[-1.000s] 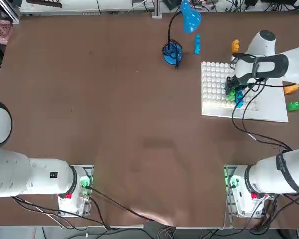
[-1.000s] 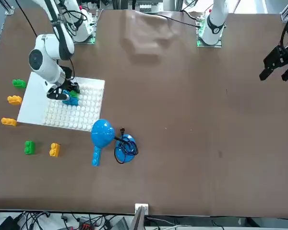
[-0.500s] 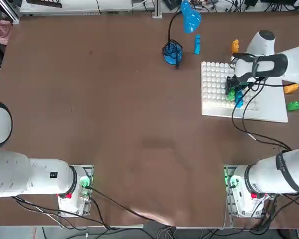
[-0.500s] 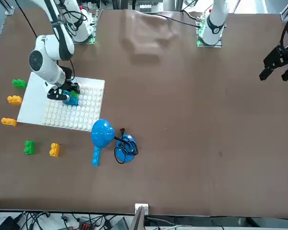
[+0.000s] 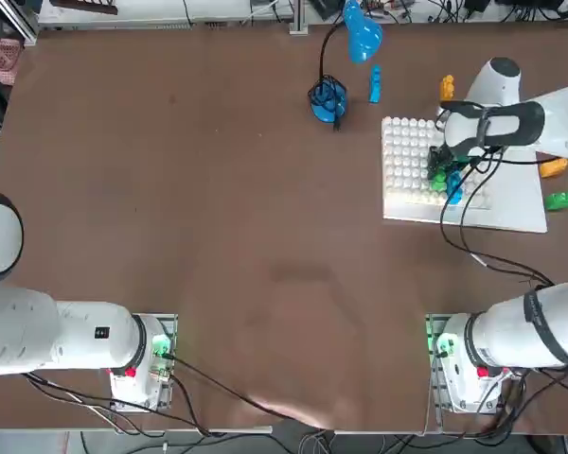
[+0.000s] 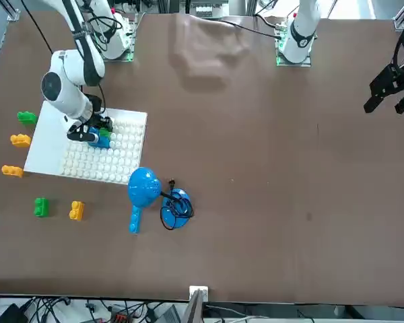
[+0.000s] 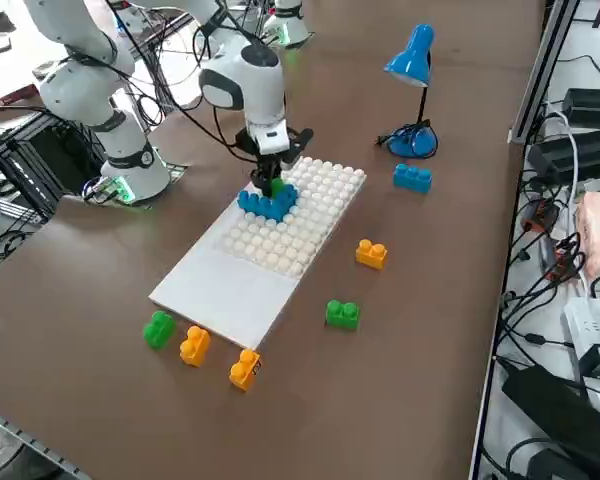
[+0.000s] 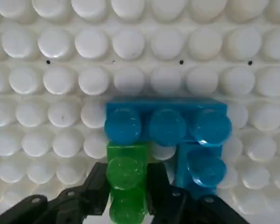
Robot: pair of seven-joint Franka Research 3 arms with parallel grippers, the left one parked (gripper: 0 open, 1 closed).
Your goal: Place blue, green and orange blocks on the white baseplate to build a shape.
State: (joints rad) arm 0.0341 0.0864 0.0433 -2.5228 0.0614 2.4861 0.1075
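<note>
The brown table [image 5: 218,208] carries a white board [image 7: 225,290], part studded, part smooth. On the studs sits an L of blue bricks [image 8: 165,125] with one green brick [image 8: 126,179] pressed against it.

Loose bricks lie on the table around the board. I count two orange [image 7: 192,345] and one green [image 7: 158,328] together by the smooth end, one orange [image 7: 371,253] and one green [image 7: 342,314] beside the long edge, and one blue [image 7: 412,177] close to the blue desk lamp [image 7: 413,60].

The right arm's claw [image 8: 126,198] points down over the studs, its fingers [image 8: 95,191] closed on the green brick, which touches the blue ones.
</note>
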